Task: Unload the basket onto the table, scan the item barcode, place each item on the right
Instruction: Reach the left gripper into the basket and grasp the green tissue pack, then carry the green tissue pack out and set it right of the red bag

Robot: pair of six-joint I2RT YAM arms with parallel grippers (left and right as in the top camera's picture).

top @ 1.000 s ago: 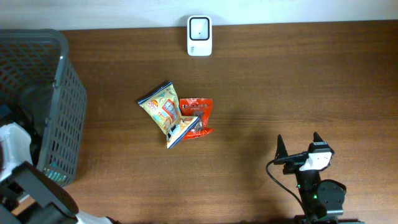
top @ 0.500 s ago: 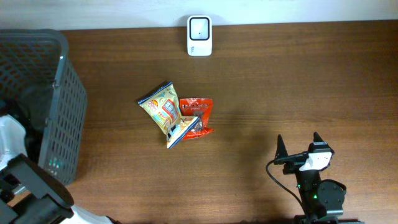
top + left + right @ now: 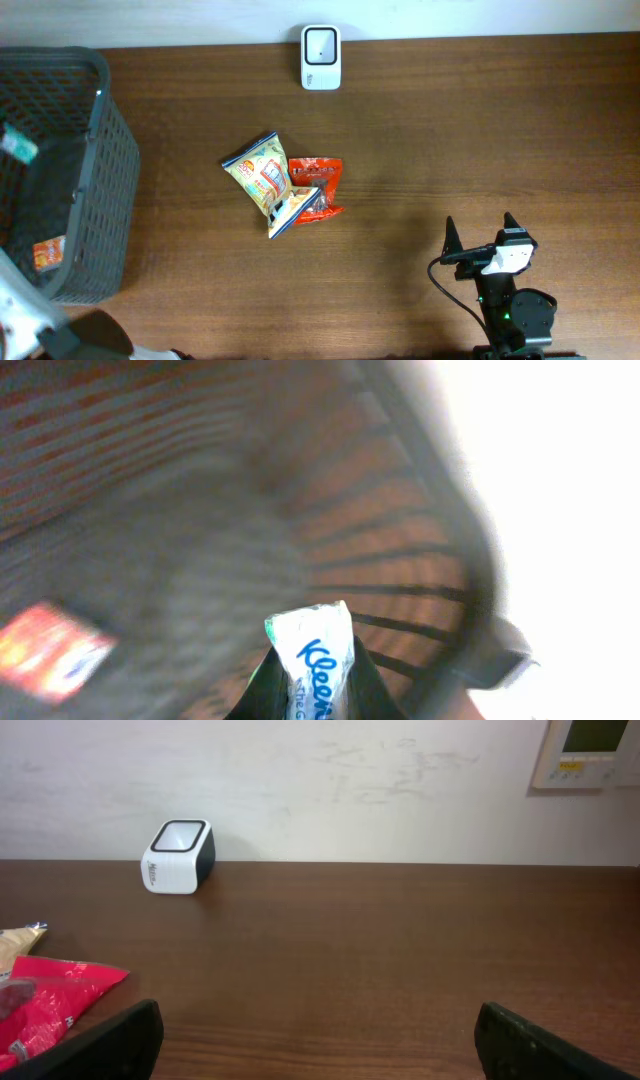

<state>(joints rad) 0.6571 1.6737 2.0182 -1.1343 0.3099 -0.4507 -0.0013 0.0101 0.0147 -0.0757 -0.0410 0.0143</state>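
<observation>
**A:** Where is the item, and who has it?

**B:** The left pincer (image 3: 312, 698) is closed narrow on a Kleenex tissue pack (image 3: 312, 645), white with blue lettering. In its wrist view the pack stands up between the two dark fingers. It is over the inside of the dark mesh basket (image 3: 105, 160) at the far left of the worktop (image 3: 450, 130). The view is blurred, so I cannot tell how high above the basket floor the pack is.

**A:** So which step is this?

**B:** I judge it to be the pick-up, with the scan not yet done. The white barcode scanner (image 3: 320, 57) sits at the far edge, mid-worktop, well apart from the basket. The next move calls for lifting the pack clear of the basket wall and carrying it right and far. The barcode then has to face the scanner window (I cannot see where on the pack the barcode is).

**A:** Anything in the way?

**B:** A yellow snack packet (image 3: 262, 180) and a red snack packet (image 3: 318, 185) lie touching in the middle, nearer than the scanner. A high carry should clear them. An orange packet (image 3: 45, 252) rests in the basket. The right pincer (image 3: 480, 232) is at the near right, spread wide and empty.
</observation>
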